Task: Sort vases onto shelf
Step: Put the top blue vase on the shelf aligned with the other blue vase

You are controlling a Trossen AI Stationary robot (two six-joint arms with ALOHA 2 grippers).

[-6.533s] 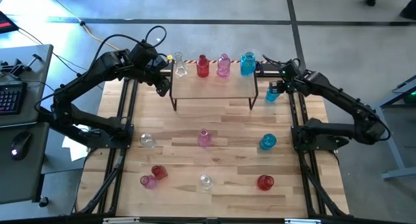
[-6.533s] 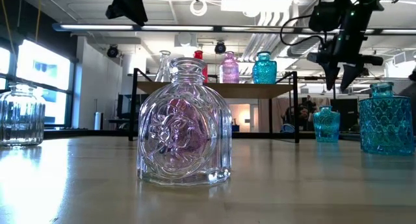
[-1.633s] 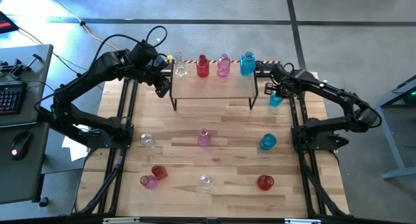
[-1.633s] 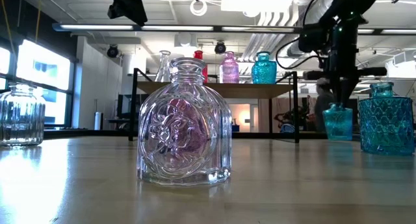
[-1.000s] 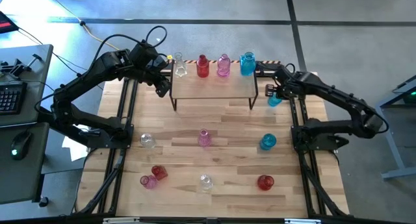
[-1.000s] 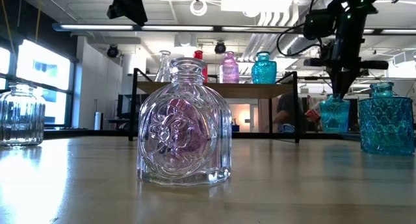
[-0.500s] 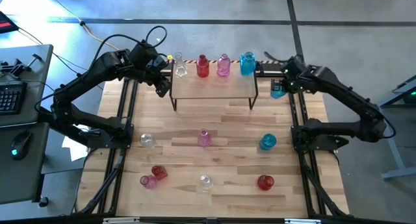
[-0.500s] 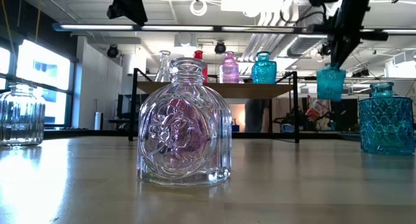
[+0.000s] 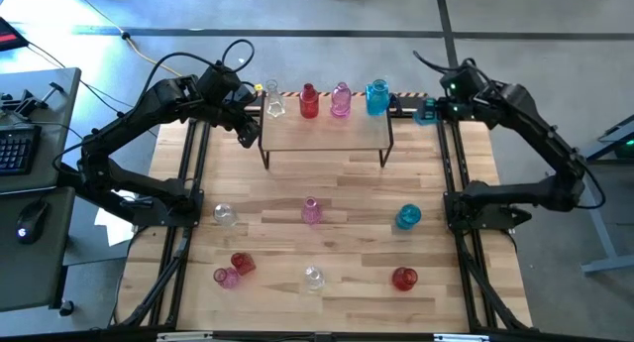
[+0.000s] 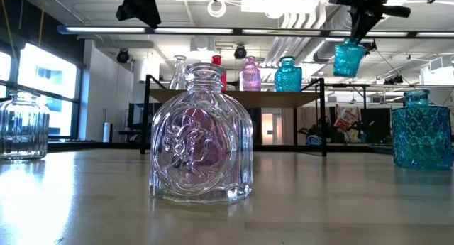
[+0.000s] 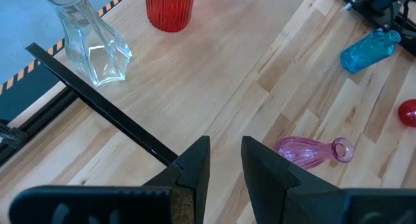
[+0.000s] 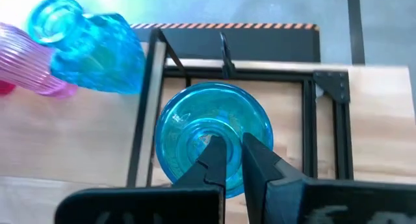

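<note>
Small blue vase (image 10: 348,58) held aloft at upper right of the low view, pinched at the rim by the right gripper (image 12: 227,160), fingers clamped on the glass, one apparently inside the mouth; raised level with the shelf (image 9: 327,134) top, likely to clear its edge. Still beside the shelf's right end in the high view, next to the blue vase (image 9: 376,97) ending the colour row. Left gripper (image 11: 224,162) parked over the shelf's left end, fingers slightly apart, empty.

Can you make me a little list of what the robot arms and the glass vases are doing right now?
right gripper: shut on small blue glass vase, lifted beside the shelf's right end
left gripper: empty, slightly apart, above the shelf's left end
light-wood shelf on black legs: holds clear, red, pink, blue vases in a row
tabletop vases: seven
</note>
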